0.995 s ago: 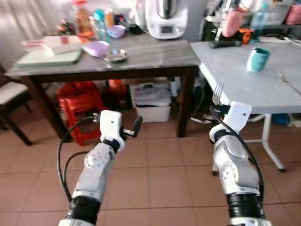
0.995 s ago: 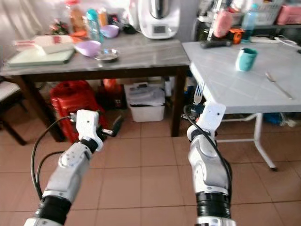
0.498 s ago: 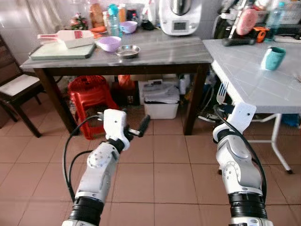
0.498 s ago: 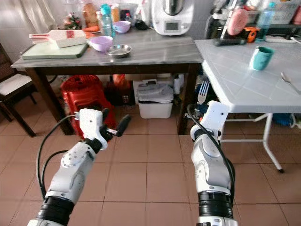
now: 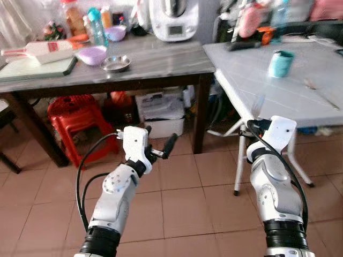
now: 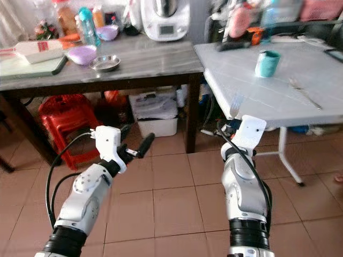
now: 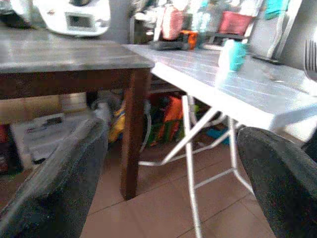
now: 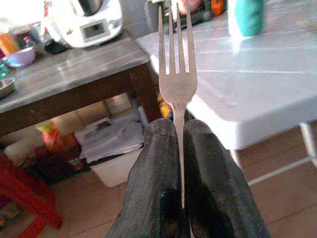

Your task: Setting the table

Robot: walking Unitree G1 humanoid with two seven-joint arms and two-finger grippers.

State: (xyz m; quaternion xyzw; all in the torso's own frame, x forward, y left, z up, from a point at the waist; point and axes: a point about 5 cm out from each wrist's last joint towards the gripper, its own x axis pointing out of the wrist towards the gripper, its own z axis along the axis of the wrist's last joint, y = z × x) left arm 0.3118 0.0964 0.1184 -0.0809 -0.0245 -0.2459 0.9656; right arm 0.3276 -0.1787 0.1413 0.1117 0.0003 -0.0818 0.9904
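Note:
My right gripper (image 8: 179,148) is shut on the handle of a metal fork (image 8: 177,74), whose tines point up. It hovers just short of the near edge of the white table (image 5: 268,88), well above table height. On that table stand a teal cup (image 5: 280,63) and, further right, a lone metal utensil (image 6: 303,91). My left gripper (image 5: 161,145) is held out over the tiled floor, open and holding nothing, its fingers (image 7: 54,183) wide apart.
A dark table with a grey top (image 5: 155,61) stands to the left of the white one, carrying a purple bowl (image 5: 92,54), a steel bowl (image 5: 114,63) and a white appliance (image 5: 174,19). Beneath it are a red stool (image 5: 75,115) and a white bin (image 5: 161,110).
The whole picture has shifted, so the camera has moved; the white table now lies more toward the middle. Both arms keep their pose and the fork stays gripped.

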